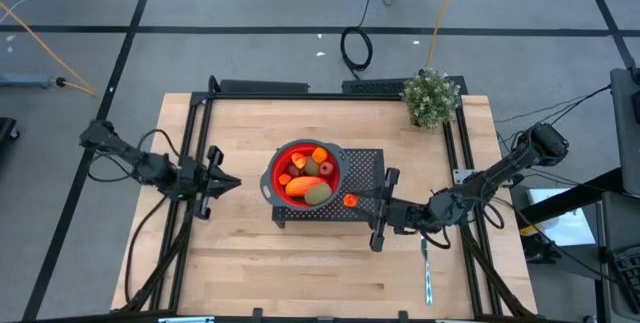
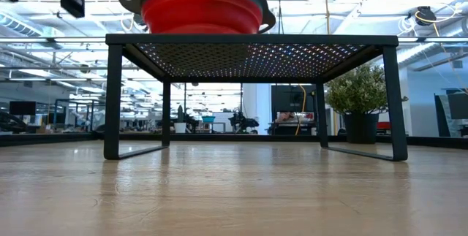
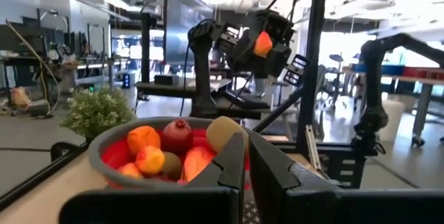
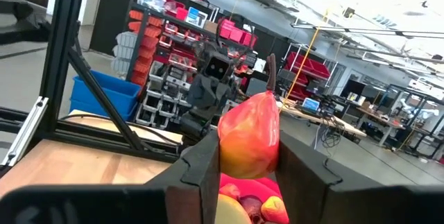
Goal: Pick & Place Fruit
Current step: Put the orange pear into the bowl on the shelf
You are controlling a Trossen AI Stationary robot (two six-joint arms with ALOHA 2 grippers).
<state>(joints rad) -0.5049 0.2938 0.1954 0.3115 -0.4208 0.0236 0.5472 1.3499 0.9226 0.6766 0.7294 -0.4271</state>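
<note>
- From overhead I see the red bowl (image 1: pixel 303 175) sitting on a black mesh rack (image 1: pixel 360 168) in the middle of the counter (image 1: pixel 250 253), loaded with fruit: a long orange piece (image 1: pixel 299 186), a brownish-green oval (image 1: pixel 319 194), a dark red round one (image 1: pixel 326 169) and small orange bits (image 1: pixel 319 155).
- My right end effector (image 1: pixel 352 202) is at the rack's front right, just beside the bowl, clamped on an orange-red fruit (image 1: pixel 350 201) — only a speck from above.
- The right wrist view shows what the overhead cannot: that fruit (image 4: pixel 250 137) is pear-shaped, red and yellow with a dark stem, gripped between the two fingers (image 4: pixel 201 172), with bowl contents just below it.
- My left end effector (image 1: pixel 228 183) is moving left of the bowl, well clear of it; its wrist view shows the fingers (image 3: pixel 232 165) nearly together with a thin gap and nothing held.
- That same view looks across the bowl (image 3: pixel 104 151) to the right end effector (image 3: pixel 262 44) raised with its fruit.
- The low view shows only the bowl's underside (image 2: pixel 201 6) on the rack — no fruit visible.
- A potted plant (image 1: pixel 431 97) stands at the far right corner; a blue-handled utensil (image 1: pixel 425 273) lies near the front right.
</note>
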